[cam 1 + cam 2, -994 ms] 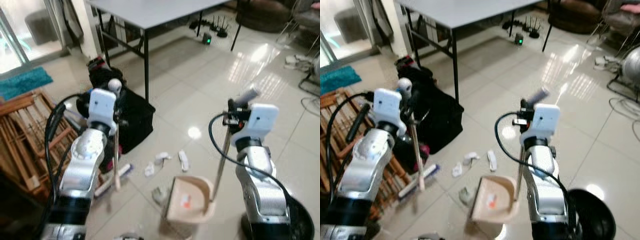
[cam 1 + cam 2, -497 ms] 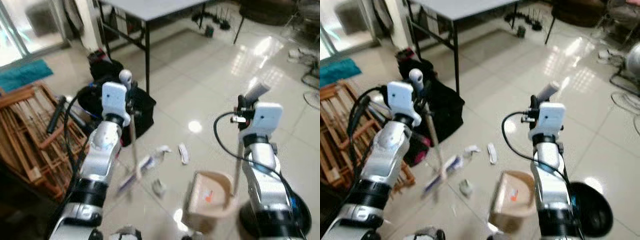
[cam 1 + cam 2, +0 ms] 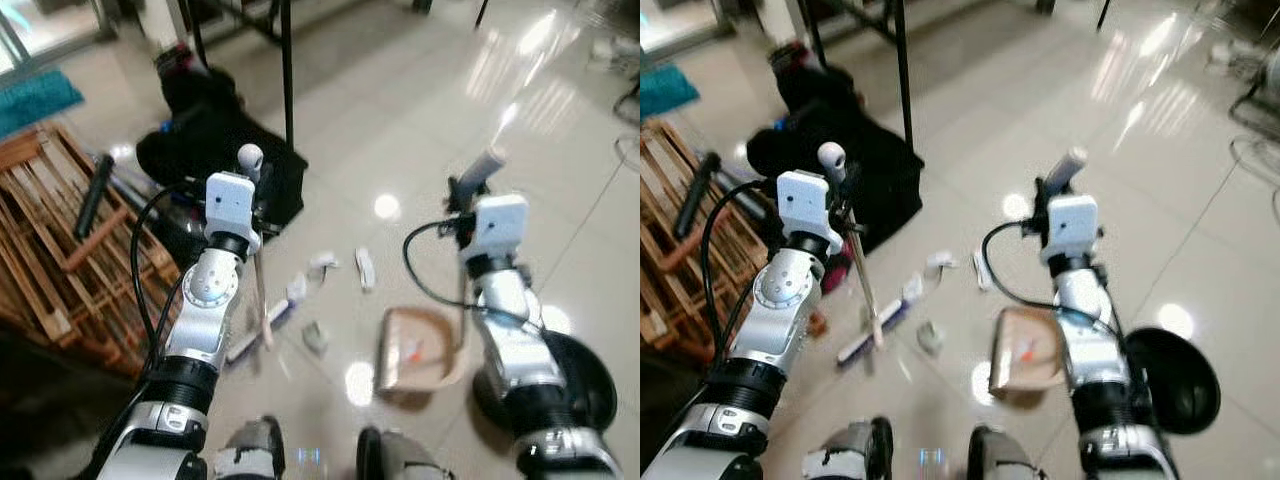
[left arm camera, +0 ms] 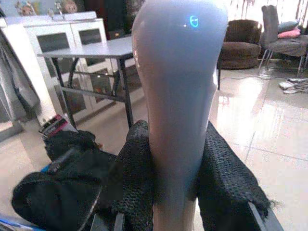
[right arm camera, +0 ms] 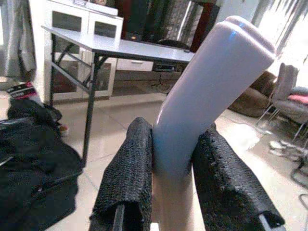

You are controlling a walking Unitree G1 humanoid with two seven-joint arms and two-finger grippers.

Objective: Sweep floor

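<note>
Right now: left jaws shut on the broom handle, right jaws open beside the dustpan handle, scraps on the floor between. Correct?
Not quite. The right gripper is shut on the dustpan handle, as the right wrist view shows. The left gripper does clamp the broom handle, and scraps lie between.

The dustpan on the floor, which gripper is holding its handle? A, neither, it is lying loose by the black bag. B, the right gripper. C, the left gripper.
B: the right gripper is shut on the dustpan handle, whose pole runs down to the dustpan beside the right arm, while the left gripper clamps the broom.
</note>
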